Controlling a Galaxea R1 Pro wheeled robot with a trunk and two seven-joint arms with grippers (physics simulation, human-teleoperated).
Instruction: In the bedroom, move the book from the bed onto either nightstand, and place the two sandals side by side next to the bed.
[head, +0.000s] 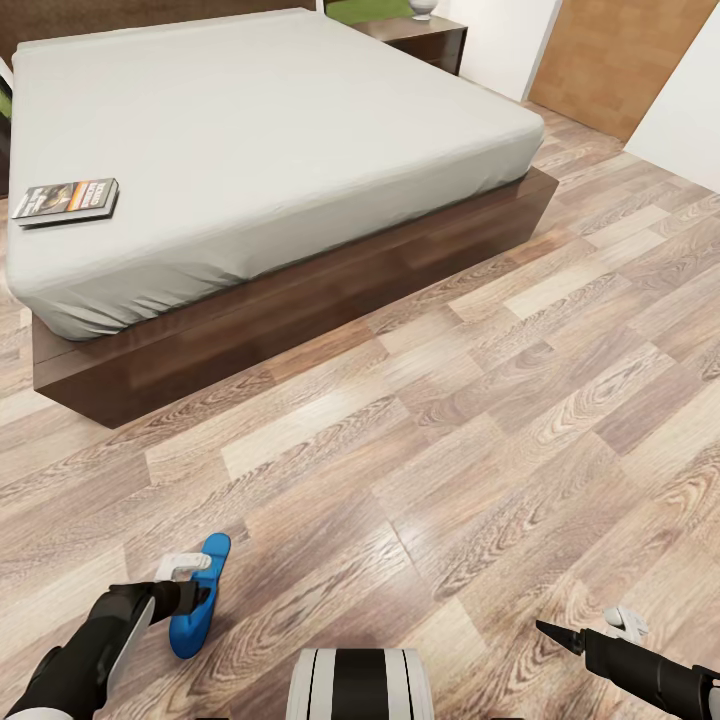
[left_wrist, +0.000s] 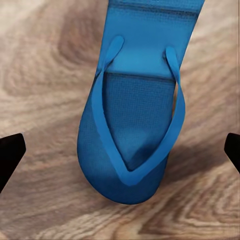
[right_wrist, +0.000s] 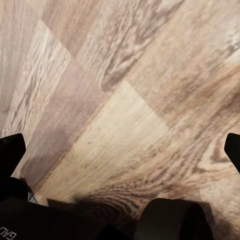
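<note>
A bright-blue sandal (head: 207, 590) lies on the wood floor near my left side, with its straps facing up in the left wrist view (left_wrist: 132, 125). My left gripper (head: 198, 598) hovers over it, open, with the black fingertips (left_wrist: 10, 152) wide on either side and not touching it. The book (head: 67, 198) lies flat at the left edge of the bed's grey mattress (head: 270, 130). A dark nightstand (head: 425, 38) stands beyond the bed's far corner. My right gripper (head: 575, 636) is open over bare floor, fingertips (right_wrist: 11, 150) spread apart.
The bed's dark-brown frame (head: 300, 290) runs diagonally across the floor ahead. A white object (head: 423, 8) sits on the nightstand. A wooden door panel (head: 610, 60) and white wall stand at the far right. My own base (head: 360, 685) shows at the bottom edge.
</note>
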